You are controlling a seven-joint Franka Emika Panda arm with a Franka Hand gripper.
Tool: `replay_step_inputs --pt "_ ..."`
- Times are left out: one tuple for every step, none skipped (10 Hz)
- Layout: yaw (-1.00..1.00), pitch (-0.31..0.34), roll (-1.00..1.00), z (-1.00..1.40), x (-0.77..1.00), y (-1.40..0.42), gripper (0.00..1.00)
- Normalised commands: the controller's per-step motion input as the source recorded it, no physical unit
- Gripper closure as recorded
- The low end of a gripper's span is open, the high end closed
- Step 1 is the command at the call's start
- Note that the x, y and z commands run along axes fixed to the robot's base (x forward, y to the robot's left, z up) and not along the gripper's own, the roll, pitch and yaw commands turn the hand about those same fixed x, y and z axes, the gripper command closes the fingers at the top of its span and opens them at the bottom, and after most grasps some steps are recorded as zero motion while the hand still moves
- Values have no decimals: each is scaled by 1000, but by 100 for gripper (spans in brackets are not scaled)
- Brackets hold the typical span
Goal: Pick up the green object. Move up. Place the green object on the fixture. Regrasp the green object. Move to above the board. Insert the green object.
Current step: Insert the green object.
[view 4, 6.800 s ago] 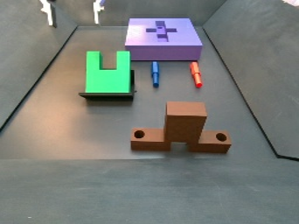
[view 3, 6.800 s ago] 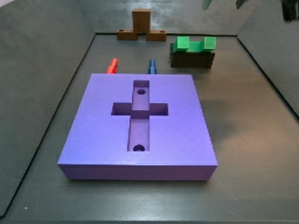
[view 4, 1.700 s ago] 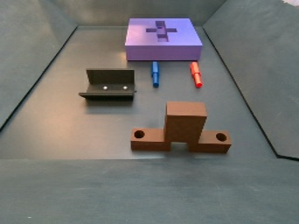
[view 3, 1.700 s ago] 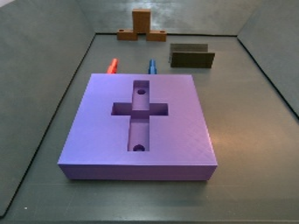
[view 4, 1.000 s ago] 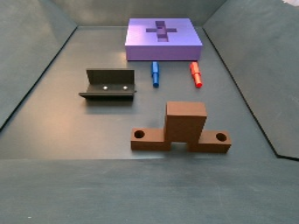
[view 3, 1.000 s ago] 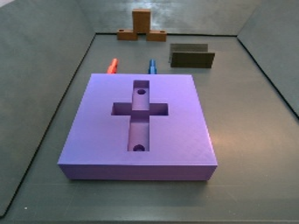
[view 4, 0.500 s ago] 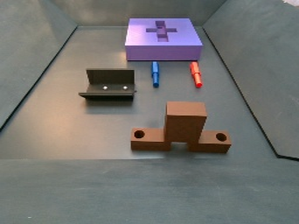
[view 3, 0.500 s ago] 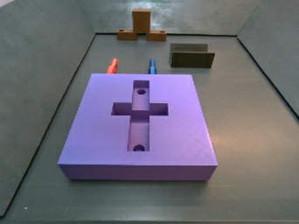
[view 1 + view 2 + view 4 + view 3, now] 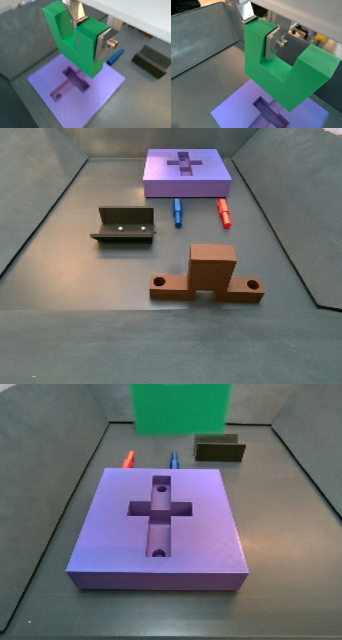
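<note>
The dark floor (image 9: 80, 258) carries the board (image 9: 187, 173) — red and blue pegs (image 9: 223, 212) beside it, then the fixture (image 9: 123, 225) and brown cross-shaped block (image 9: 207, 275); the gripper (image 9: 90, 31) hangs above the board.

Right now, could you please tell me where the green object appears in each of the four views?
Wrist view: green object, clamped in the gripper, above the board.
Wrist view: it fills the centre, board beneath.
Side view: top edge, beyond the board.
Side view: absent; board shown.
</note>
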Motion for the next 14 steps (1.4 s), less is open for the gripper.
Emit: replay_step_inputs --pt "337 -76 -246 -589 483 -60 100" --pt "280 -44 -250 -591 363 -29 100" --pt "180 -24 -257 -603 186 0 100" --pt "-23 -4 -14 -763 -89 0 100" --pt "-274 0 99 -586 -386 0 100" --pt "-300 -1 136 -523 -483 20 100" --pt "-349 -34 124 -391 -414 0 100" --pt "-351 -83 0 -386 -317 0 100" --pt "-274 -124 0 -394 -246 0 100" --pt "-223 -103 0 -403 -223 0 100" --pt "-89 -100 0 -394 -154 0 100" --pt "-6 -97 1 -354 -86 0 100" --pt "0 -96 77 -337 0 -14 100" --pt "51 -67 160 -306 0 -34 100"
